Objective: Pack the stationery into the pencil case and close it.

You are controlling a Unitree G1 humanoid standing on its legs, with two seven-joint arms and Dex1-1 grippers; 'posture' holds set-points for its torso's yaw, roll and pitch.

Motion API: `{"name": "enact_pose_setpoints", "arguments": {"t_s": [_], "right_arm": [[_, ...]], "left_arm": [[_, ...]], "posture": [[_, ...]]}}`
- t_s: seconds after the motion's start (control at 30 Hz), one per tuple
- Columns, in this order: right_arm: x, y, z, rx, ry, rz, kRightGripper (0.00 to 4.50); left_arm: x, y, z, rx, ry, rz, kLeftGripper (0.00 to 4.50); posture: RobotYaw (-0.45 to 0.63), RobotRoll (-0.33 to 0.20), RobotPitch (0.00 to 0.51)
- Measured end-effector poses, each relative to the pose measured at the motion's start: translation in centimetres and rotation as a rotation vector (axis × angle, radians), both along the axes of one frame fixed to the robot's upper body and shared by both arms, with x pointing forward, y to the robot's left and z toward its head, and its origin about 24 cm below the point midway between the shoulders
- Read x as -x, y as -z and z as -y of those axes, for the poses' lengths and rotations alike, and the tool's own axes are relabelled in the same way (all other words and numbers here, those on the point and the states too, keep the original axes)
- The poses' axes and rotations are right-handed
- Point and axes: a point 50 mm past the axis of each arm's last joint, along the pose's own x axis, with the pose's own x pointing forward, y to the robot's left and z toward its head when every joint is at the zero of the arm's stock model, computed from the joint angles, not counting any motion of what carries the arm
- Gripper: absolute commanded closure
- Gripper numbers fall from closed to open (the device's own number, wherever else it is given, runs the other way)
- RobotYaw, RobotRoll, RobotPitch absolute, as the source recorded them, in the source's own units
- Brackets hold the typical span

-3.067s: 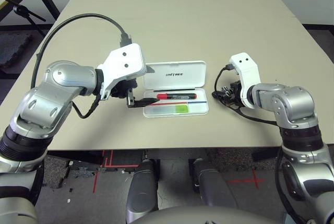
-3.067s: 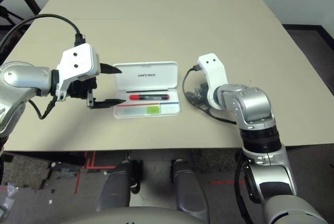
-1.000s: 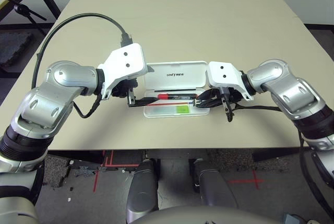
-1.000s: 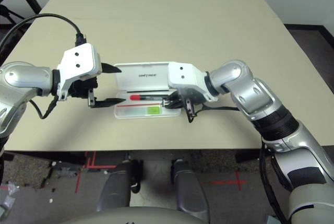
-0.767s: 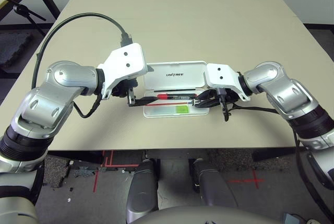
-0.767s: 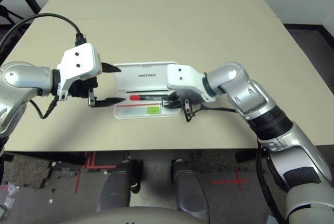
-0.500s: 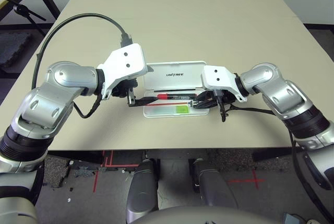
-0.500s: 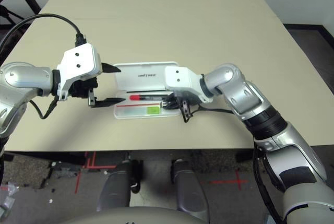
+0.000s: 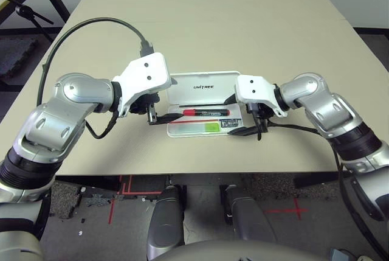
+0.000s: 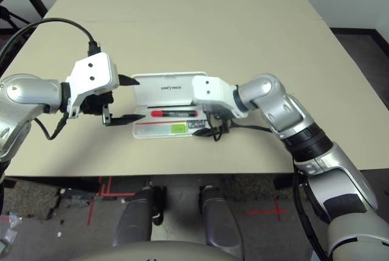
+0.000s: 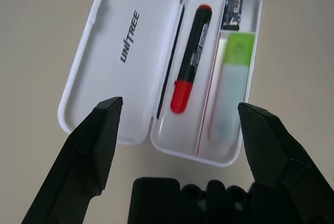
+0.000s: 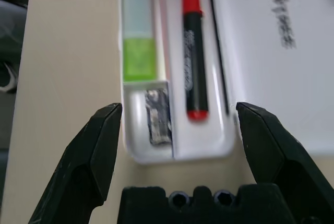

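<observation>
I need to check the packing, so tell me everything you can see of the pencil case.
The pencil case is flat, white, hard-looking plastic with rounded corners, lying open on the table. Its hinged lid reads "UNITREE". The tray holds a red marker, a green-capped stick and a small eraser in an end compartment. Neither gripper touches it.

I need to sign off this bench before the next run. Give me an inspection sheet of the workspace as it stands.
Surface: beige table, bare around the case.
Job's things: white pencil case lies open, lid flat. Inside are a red marker, a green-capped stick and a small eraser in the end compartment.
Clutter: nothing seen.
Grippers: left gripper open at the case's left end; right gripper open at its right end; neither holds anything.
Cables: black cable loops over the left arm; another trails behind the right wrist.
Surroundings: dark floor with red tape marks below the table edge.
</observation>
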Motion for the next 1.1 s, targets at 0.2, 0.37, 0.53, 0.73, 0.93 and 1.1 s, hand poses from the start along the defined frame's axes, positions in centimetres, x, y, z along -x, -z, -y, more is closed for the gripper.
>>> {"name": "enact_pose_setpoints", "arguments": {"t_s": [0.2, 0.37, 0.53, 0.73, 0.93, 1.1], "right_arm": [[-0.5, -2.3, 4.5, -0.038, 0.113, -0.057, 0.05], [0.0, -3.2, 7.6, -0.057, 0.188, -0.113, 0.05], [0.1, -3.2, 7.9, -0.073, 0.201, -0.124, 0.0], [-0.1, -2.9, 8.1, -0.087, 0.223, -0.124, 0.0], [-0.2, -2.7, 8.4, -0.092, 0.243, -0.127, 0.0], [-0.4, -2.5, 8.7, -0.095, 0.264, -0.123, 0.0]], "left_arm": [[-0.3, 0.4, -0.5, -0.004, -0.02, -0.009, 0.0], [-0.5, 0.7, -1.0, -0.006, -0.032, -0.018, 0.0], [-0.5, 1.0, -1.6, -0.02, -0.049, -0.043, 0.97], [-0.8, 1.2, -2.5, -0.027, -0.083, -0.068, 3.3], [-2.5, 2.8, -4.3, -0.017, -0.198, -0.054, 4.47], [-3.6, 5.0, -5.2, -0.012, -0.277, -0.052, 4.47]], "posture": [[0.03, 0.0, 0.164], [0.02, 0.0, 0.167], [0.02, 0.0, 0.168], [0.02, 0.0, 0.168], [0.02, 0.0, 0.161], [0.02, 0.0, 0.162]]}}
